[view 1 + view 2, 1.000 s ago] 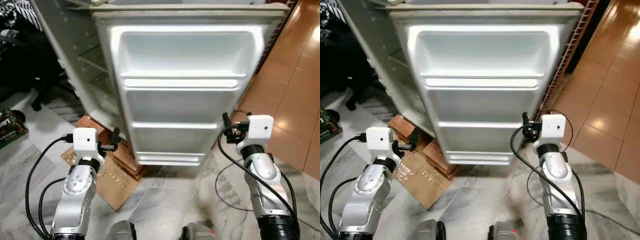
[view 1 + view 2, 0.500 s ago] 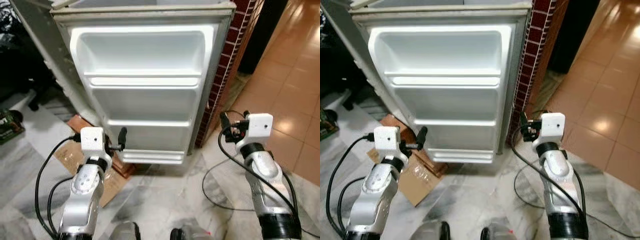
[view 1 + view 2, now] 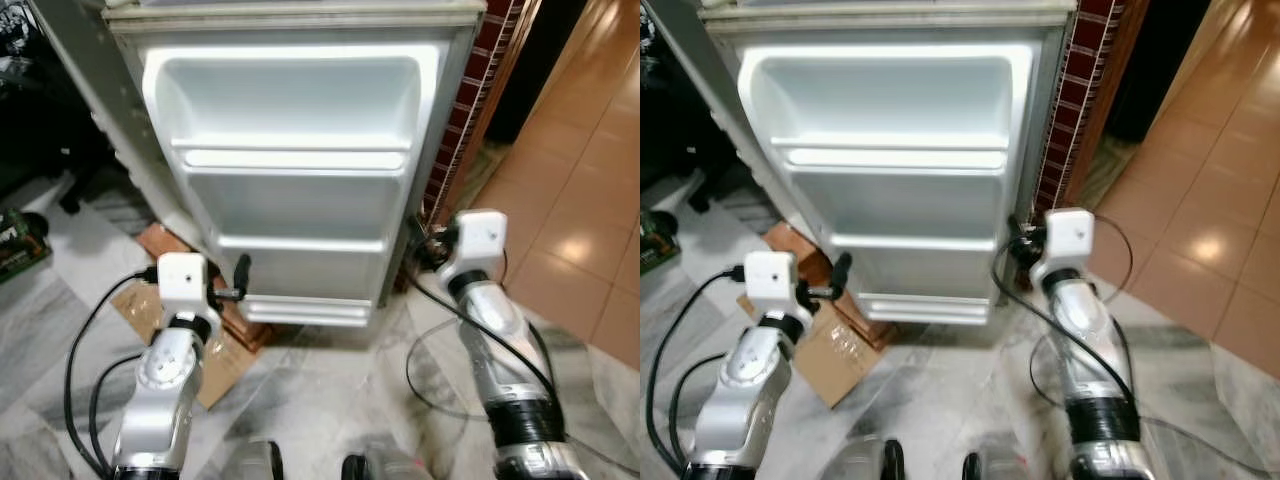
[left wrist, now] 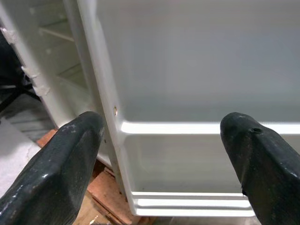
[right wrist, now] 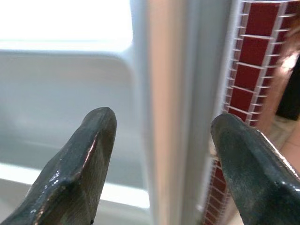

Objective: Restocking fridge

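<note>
Fridge door (image 3: 290, 190) edge sits between the right end effector's (image 5: 157, 154) spread, empty fingers.

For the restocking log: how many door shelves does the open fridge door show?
3 on the fridge door: top shelf, middle shelf, bottom shelf. All look empty; any above the frame may be hidden.

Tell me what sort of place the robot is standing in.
Probably a home kitchen or utility corner. An open fridge door with bare shelves faces the robot, propped on wood blocks over a marble floor, beside a red tiled wall and terracotta floor tiles.
</note>
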Robot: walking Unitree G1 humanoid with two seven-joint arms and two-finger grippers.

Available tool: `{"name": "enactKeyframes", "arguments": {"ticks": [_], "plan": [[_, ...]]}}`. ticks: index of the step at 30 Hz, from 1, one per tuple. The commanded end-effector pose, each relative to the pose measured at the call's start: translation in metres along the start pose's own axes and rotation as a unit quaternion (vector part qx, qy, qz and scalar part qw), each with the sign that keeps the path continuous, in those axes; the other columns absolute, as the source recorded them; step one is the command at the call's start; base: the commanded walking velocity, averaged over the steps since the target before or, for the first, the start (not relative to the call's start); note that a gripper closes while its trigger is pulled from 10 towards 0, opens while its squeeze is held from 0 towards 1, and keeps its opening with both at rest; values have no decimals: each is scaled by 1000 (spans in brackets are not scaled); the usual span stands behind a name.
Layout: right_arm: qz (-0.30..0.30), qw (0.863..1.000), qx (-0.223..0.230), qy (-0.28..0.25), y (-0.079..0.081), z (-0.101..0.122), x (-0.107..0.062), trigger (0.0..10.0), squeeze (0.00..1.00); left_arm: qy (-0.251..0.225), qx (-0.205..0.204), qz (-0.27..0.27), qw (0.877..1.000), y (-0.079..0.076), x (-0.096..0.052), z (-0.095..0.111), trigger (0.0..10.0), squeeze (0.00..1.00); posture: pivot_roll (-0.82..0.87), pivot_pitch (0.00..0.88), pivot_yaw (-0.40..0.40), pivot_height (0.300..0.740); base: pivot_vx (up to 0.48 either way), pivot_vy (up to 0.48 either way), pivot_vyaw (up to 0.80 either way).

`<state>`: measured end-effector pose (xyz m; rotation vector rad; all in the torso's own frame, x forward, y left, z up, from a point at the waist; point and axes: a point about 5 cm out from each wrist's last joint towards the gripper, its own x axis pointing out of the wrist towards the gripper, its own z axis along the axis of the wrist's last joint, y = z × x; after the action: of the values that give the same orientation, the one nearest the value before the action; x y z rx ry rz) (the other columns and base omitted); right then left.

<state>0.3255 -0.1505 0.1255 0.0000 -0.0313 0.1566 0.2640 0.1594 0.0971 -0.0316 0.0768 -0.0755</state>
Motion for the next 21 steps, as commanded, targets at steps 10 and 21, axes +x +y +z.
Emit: {"name": "enactKeyframes", "arguments": {"ticks": [10, 21], "plan": [[30, 999, 31, 13, 22, 0, 18, 10000, 0, 5, 7, 6, 1000, 4, -3, -1, 10000, 0, 27, 140, 56, 740, 0, 0, 0], [-26, 1000, 3, 16, 14, -2, 22, 10000, 1000, 8, 11, 8, 1000, 7, -5, -2, 10000, 0, 32, 143, 54, 740, 0, 0, 0]]}}
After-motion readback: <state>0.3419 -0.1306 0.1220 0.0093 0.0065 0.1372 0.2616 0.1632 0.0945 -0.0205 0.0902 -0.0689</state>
